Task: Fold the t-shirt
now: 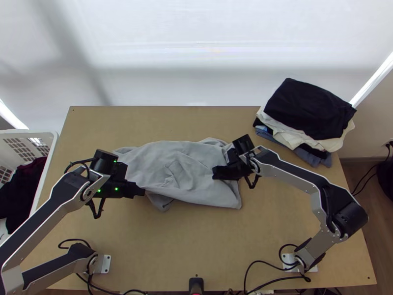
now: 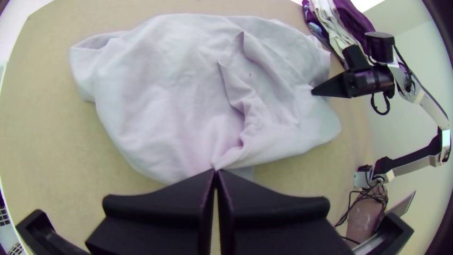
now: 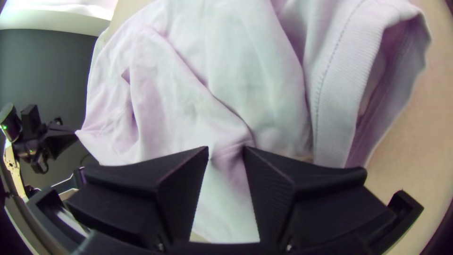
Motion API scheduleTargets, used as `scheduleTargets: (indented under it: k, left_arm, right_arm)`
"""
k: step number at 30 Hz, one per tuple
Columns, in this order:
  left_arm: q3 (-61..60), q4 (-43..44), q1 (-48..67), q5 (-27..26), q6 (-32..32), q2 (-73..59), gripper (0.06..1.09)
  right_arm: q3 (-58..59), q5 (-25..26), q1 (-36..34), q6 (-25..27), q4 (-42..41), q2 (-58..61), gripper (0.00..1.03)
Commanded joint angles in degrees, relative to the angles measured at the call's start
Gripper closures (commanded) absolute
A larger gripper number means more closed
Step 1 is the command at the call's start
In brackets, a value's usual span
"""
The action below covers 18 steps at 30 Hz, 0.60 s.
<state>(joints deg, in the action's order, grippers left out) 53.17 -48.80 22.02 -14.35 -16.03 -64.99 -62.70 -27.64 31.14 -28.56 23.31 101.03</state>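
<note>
The light grey t-shirt [image 1: 196,157] lies bunched and wrinkled across the middle of the table, a raised fold near its centre. At its near left edge is my left gripper [image 1: 142,191], shut on a pinch of cloth. My right gripper [image 1: 215,173] is over the shirt's right part. In the left wrist view the fingertips of the left gripper [image 2: 216,171] meet at the edge of the shirt [image 2: 155,94]. In the right wrist view the fingers of the right gripper [image 3: 226,150] stand apart above creased cloth, beside a hemmed opening of the shirt [image 3: 264,71].
A stack of folded clothes [image 1: 307,110], black on top, sits at the table's far right corner. Left of the table stands a white basket [image 1: 49,142] holding dark cloth [image 1: 24,189]. Bare tabletop [image 1: 186,236] lies between the shirt and the near edge.
</note>
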Motion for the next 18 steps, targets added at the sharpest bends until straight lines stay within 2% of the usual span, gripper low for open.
scheduleTargets:
  k: [1, 4, 5, 6, 9, 14, 18]
  left_arm:
    - [1.9, -0.9, -0.4, 0.3, -0.8, -0.7, 1.04]
    - [2.5, -0.9, -0.5, 0.5, -0.8, -0.5, 1.04]
    - [3.0, -0.9, -0.8, 0.5, -0.7, -0.5, 0.97]
    - [3.3, -1.0, -1.0, 0.4, -0.4, -0.8, 0.81]
    - [4.6, -1.5, -1.1, 0.4, 0.7, -1.8, 0.07]
    - [7.4, -1.8, -4.1, 0.5, 0.9, -2.9, 0.1]
    - [7.7, 2.2, -13.0, 0.4, 4.1, -4.3, 0.1]
  right_arm:
    - [3.0, 0.7, 0.3, -1.5, -3.7, 0.4, 1.0]
    - [5.0, 0.7, 0.0, -1.6, -5.4, -4.9, 1.0]
    - [5.0, 0.7, -0.3, -1.9, -5.5, -7.1, 1.0]
    - [5.0, 0.7, -0.6, -2.3, -5.5, -9.5, 1.0]
    - [5.1, 0.8, -1.3, -2.8, -5.0, -15.3, 1.0]
    - [7.9, 1.0, -3.0, -2.8, -3.4, -20.7, 1.0]
    - [10.6, 1.4, -4.6, -2.7, -3.0, -24.0, 1.0]
